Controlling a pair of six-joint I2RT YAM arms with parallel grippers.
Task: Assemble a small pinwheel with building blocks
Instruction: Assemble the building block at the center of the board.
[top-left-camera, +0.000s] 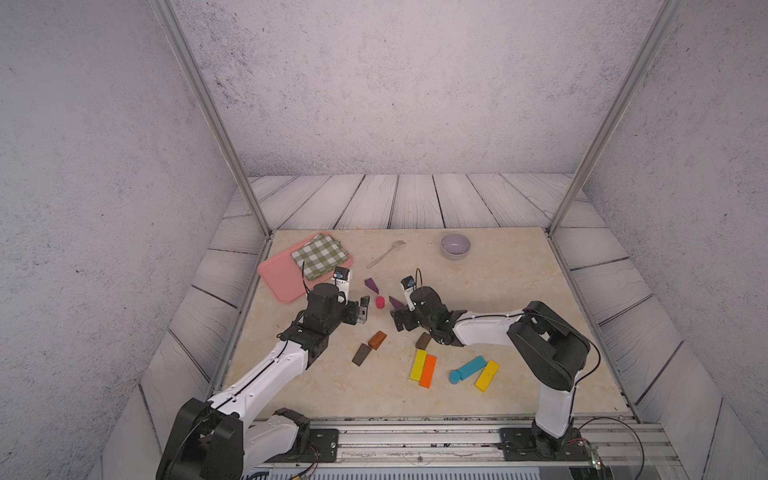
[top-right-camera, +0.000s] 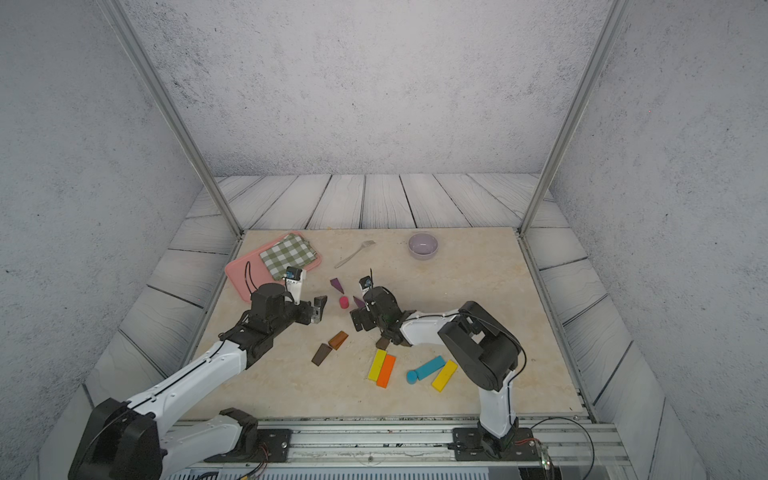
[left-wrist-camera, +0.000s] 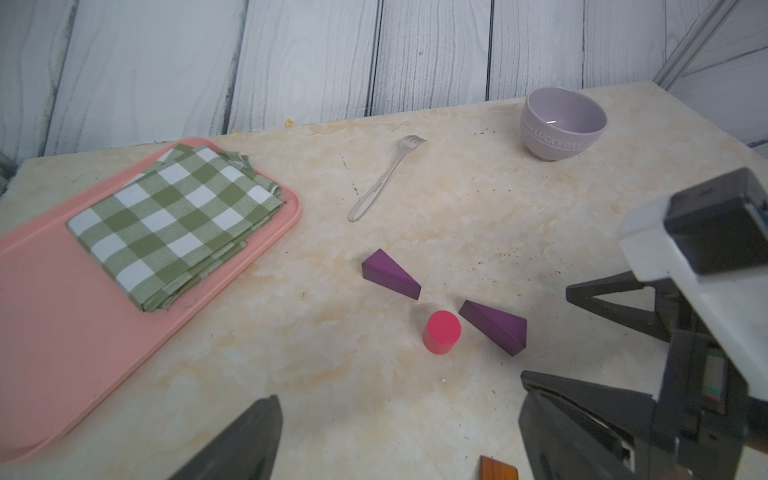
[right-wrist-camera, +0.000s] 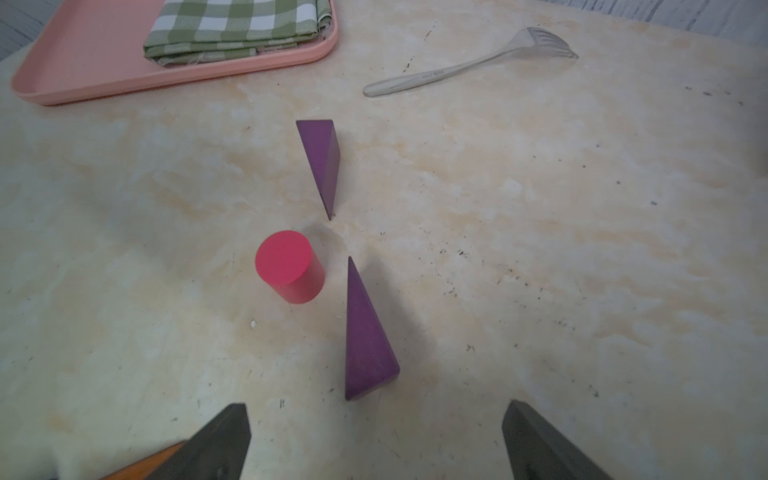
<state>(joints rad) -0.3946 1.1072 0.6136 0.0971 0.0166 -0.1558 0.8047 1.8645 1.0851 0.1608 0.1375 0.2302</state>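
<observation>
A pink cylinder (top-left-camera: 380, 302) stands upright mid-table, with two purple wedges lying by it: one farther back (top-left-camera: 372, 285), one to its right (top-left-camera: 395, 302). My right gripper (right-wrist-camera: 376, 403) is open just in front of the nearer purple wedge (right-wrist-camera: 368, 340), which lies free on the table. My left gripper (top-left-camera: 364, 309) hangs open and empty left of the cylinder (left-wrist-camera: 441, 332). Nearer the front lie an orange-brown wedge (top-left-camera: 377, 340), two dark brown wedges (top-left-camera: 361, 354) (top-left-camera: 423, 340), a yellow bar (top-left-camera: 418, 365) against an orange bar (top-left-camera: 428, 370), and a blue bar (top-left-camera: 473, 367) with a blue cylinder (top-left-camera: 455, 377) and a second yellow bar (top-left-camera: 487, 375).
A pink tray (top-left-camera: 278, 278) holding a folded green checked cloth (top-left-camera: 320, 254) sits at the back left. A metal fork (top-left-camera: 384, 253) lies at the back middle, and a lilac bowl (top-left-camera: 455, 245) stands at the back right. Metal frame posts rise at the table's back corners.
</observation>
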